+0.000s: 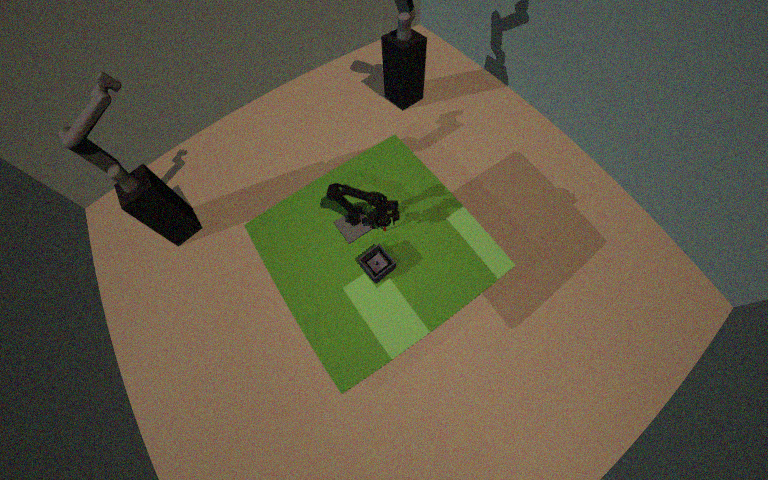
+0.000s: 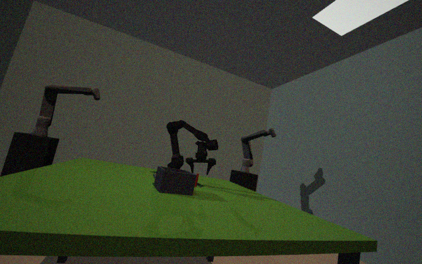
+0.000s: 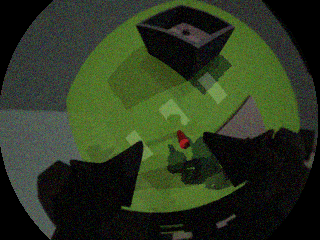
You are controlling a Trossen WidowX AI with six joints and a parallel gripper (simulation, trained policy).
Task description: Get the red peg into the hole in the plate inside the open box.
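The red peg stands upright on the green table top, outside the box. In the exterior view the box partly hides it. The dark open box stands a little away from the peg. A pinkish plate with a dark hole shows at its bottom, and the hole is empty. My gripper is wide open and empty, pointing down above the peg. In the wrist view the peg shows between the fingertips, nearer the right one.
A flat grey pad lies by the base of my arm on the green table top. Two other arms stand on black pedestals beyond the table. The box walls rise above the table top beside the peg.
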